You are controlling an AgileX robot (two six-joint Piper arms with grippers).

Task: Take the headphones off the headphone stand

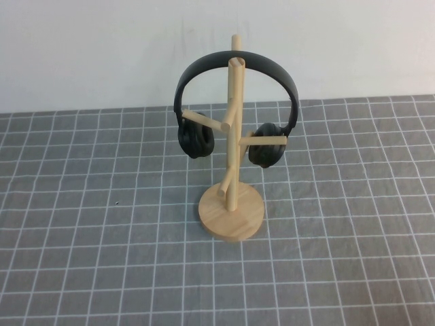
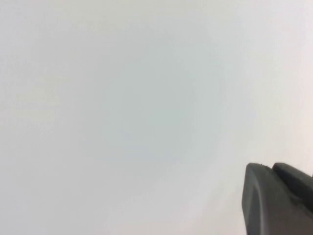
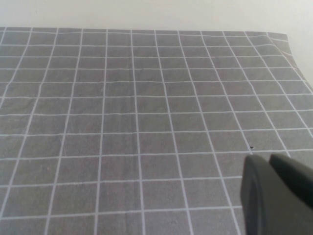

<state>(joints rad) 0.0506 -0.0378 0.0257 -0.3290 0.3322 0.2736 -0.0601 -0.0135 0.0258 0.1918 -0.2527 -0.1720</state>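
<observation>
- Nearest the right wrist camera sat a dark corner of the right pincer (image 3: 276,196), hovering above the grey gridded surface (image 3: 137,122); only one bulky piece of it showed, but the pincer was clenched shut.
- Beyond that pincer the cloth ran out to a pale wall (image 3: 146,12), with one small dark speck (image 3: 251,146) on the cloth close ahead of it. Neither task object appeared in this view.
- Likewise, the left wrist view held a dark edge of the left pincer (image 2: 279,198) against a plain pale background and nothing else; that pincer was clenched shut too.
- Only the high view showed the task's things, and it showed neither pincer, so how they lay relative to either one cannot be told.
- On the surface (image 1: 81,224) the headphone stand (image 1: 232,183) stood upright on its round disc base, its post carrying several angled pegs.
- Hung on it were the headphones (image 1: 238,102): the headband arched over an upper peg near the post's top, one ear cup dangling on each side of the post, each just behind a side peg.
- Both ear cups hung clear of the surface, above the base.
</observation>
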